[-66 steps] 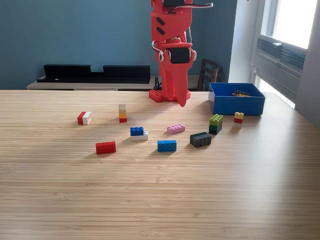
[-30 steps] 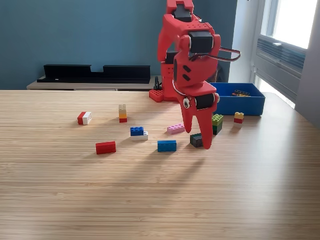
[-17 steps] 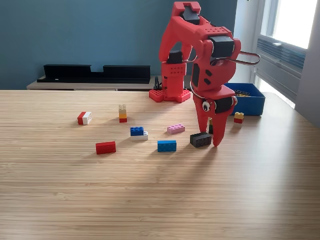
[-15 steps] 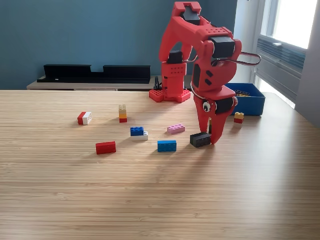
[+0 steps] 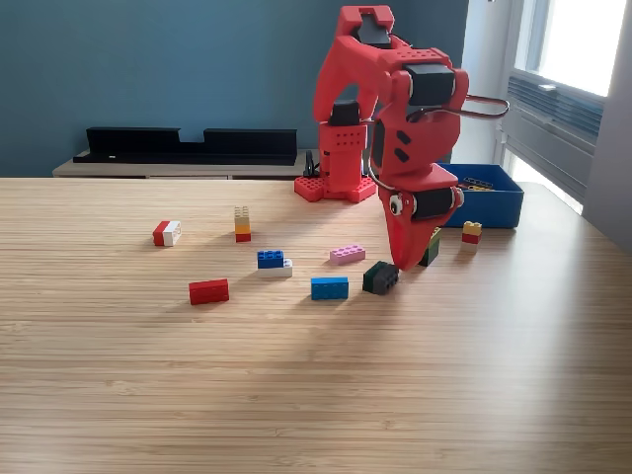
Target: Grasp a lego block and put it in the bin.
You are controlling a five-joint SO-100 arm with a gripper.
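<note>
Gripper tips touching the black block, jaws appearing narrow; blue block lying near, bin sitting well apart

Office/lab: wood table, window.

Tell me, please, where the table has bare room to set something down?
The whole near strip in front of the red block and blue block is bare, as is the exterior view's far left beyond the red-and-white block. It is crowded around the end effector, between the black block and the bin.
</note>
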